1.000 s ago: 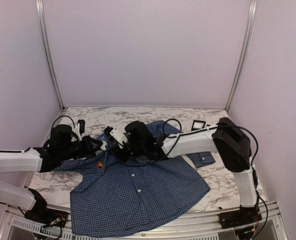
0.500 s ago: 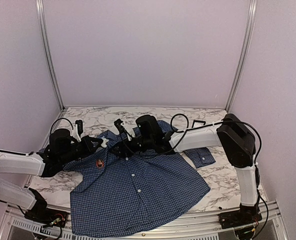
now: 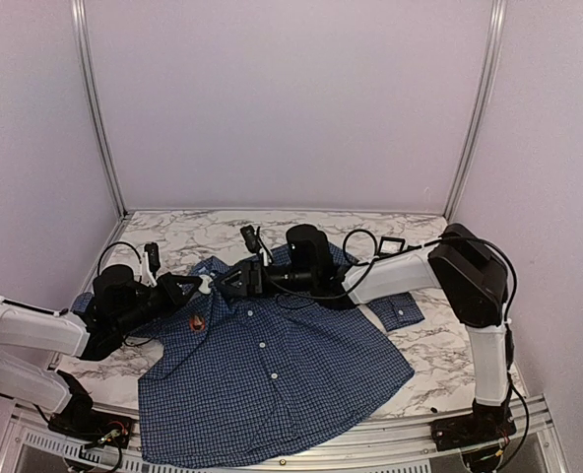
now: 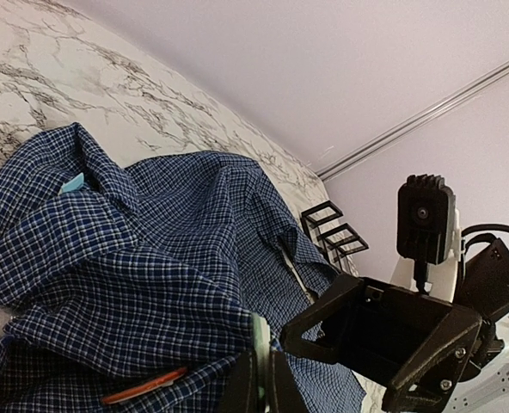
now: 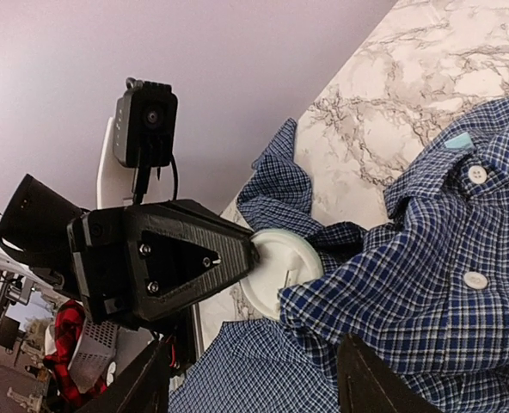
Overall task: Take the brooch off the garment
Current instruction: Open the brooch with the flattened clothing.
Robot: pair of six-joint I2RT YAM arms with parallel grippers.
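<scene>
Dark blue checked cloth, the shirt point(image 3: 272, 374) lies front-up on the table point(image 3: 173, 232), its long axis running from the collar at the far left to the hem at the near edge, with the white button line slanting slightly to the right as it nears the hem. A round item, small and orange-brown, sits on the chest left of the buttons; the left wrist view shows it only edge-on, as a thin sliver. Just beyond it the left tool point(image 3: 203, 287) has its fingers pressed together on the brooch, a white round disc pinned to a raised fold of the shirt near the collar. The right tool point(image 3: 244, 261) reaches in from the right above the collar, fingers spread and holding nothing, and faces the left one closely. One cuff point(image 3: 398, 313) lies out to the right, with a small black rack point(image 3: 392, 244) beyond it. The table is white marble with grey veins, enclosed by lilac walls point(image 3: 291, 99) and metal posts point(image 3: 95, 108).
</scene>
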